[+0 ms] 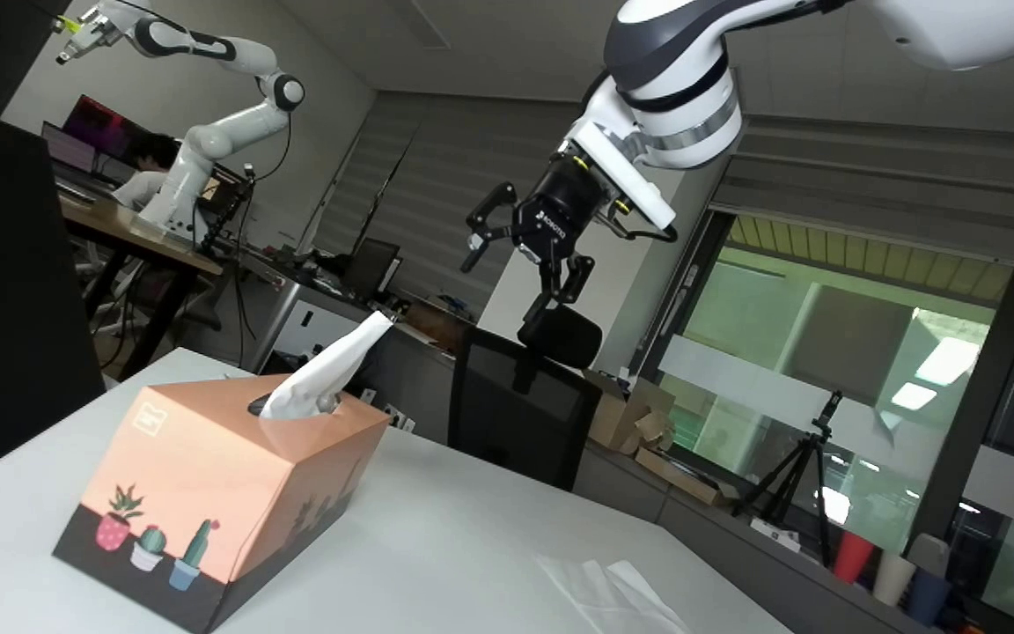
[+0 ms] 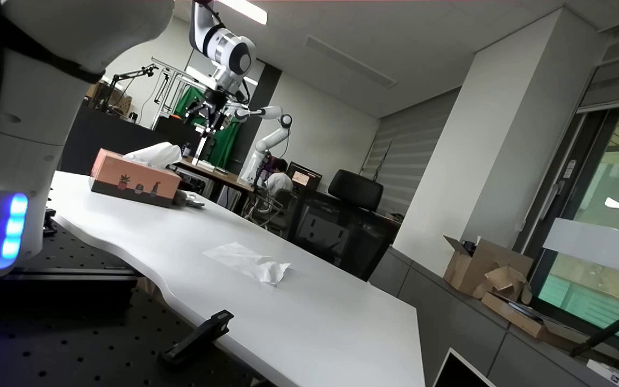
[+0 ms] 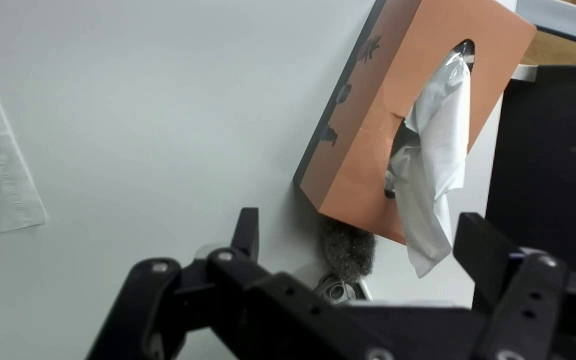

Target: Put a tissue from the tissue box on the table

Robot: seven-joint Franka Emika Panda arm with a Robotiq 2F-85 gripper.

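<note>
Overall, above the pale tabletop (image 2: 352,322) the robot arm (image 1: 674,97) holds its jaws spread wide, while the pink tissue box (image 1: 208,475) stands near one corner, a tissue (image 1: 322,374) sticking up out of its top, and a loose sheet (image 2: 250,263) lies creased between the wavy edge and the straight one.

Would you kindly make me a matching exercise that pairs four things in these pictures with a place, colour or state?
1. tissue box
2. gripper
3. table
4. office chair

A. open, in mid-air
B. black, with a headrest
C. salmon-pink, a tissue sticking out on top
D. pale, beneath the tissue box

Pairs: 1-C; 2-A; 3-D; 4-B
</note>
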